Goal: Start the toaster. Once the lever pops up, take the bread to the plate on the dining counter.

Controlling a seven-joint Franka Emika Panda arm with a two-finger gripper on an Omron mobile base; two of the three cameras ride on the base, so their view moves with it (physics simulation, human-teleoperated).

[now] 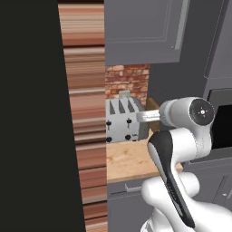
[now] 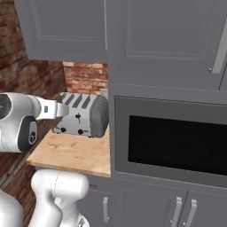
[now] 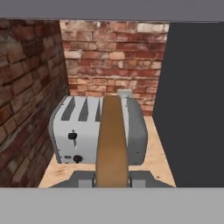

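Cabinets (image 2: pixel 146 40) of grey hung above the toaster (image 3: pixel 98 131), and one black microwave (image 2: pixel 177 144) sat built in just to its right. One wooden counter (image 2: pixel 75 153) carried the toaster, with brick wall (image 3: pixel 113 57) behind it and to its left.

One toaster stood there, boxy and silver, its slots running front to back and its knobbed face turned toward the arm. Three slots could be counted in the right base view; in the hand view the bread (image 3: pixel 113 140) covered part of the top. Two black controls showed on the front in the hand view; the rest of that face was hidden behind the slice.

One slice of bread was held on edge in front of the toaster and above the counter, its long axis pointing away from the hand toward the toaster, the far end stopping short of it. Only its brown edge showed.

Gripper (image 3: pixel 112 178) fingers were clenched on the near end of the slice.
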